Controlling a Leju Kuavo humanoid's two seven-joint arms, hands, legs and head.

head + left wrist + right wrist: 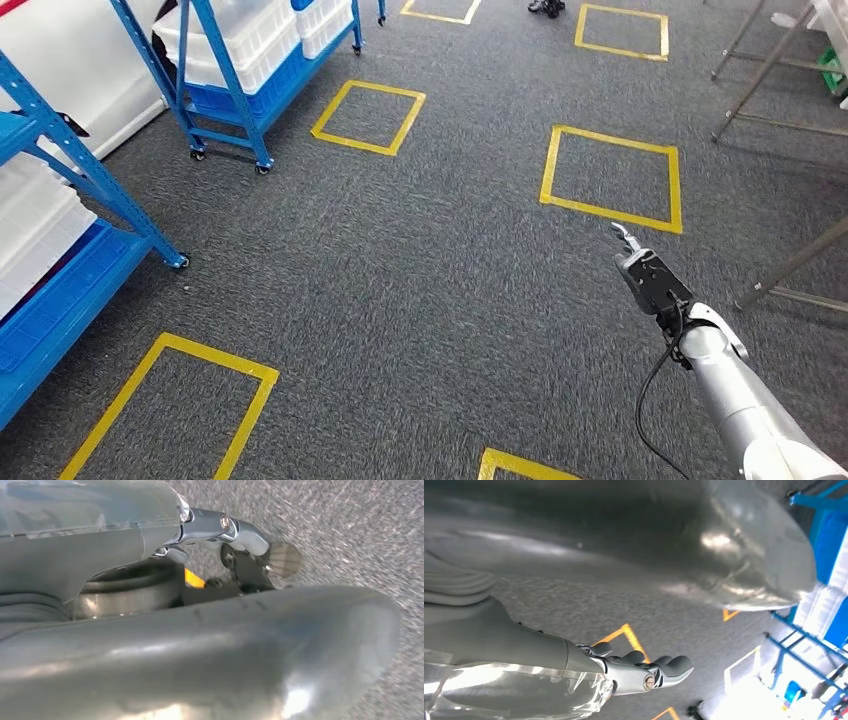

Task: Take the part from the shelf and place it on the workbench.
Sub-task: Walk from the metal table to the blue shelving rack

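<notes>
My right hand (648,275) reaches forward over the grey carpet at the lower right, its fingers apart and nothing in it. The right wrist view shows the same hand (589,665) with its grey fingers (659,670) stretched out, well apart from the thick thumb (704,555), with only floor between them. My left hand (215,630) hangs over the carpet; its fingers (240,532) are spread away from the thumb and hold nothing. A blue shelf (235,85) on castors with white bins (250,40) stands at the back left.
A second blue shelf (70,250) with white bins stands close on my left. Yellow tape squares (612,180) mark the carpet. Slanted metal frame legs (790,265) stand at the right edge, and more of them at the back right (760,60). Blue shelf frames (804,645) appear beyond the right hand.
</notes>
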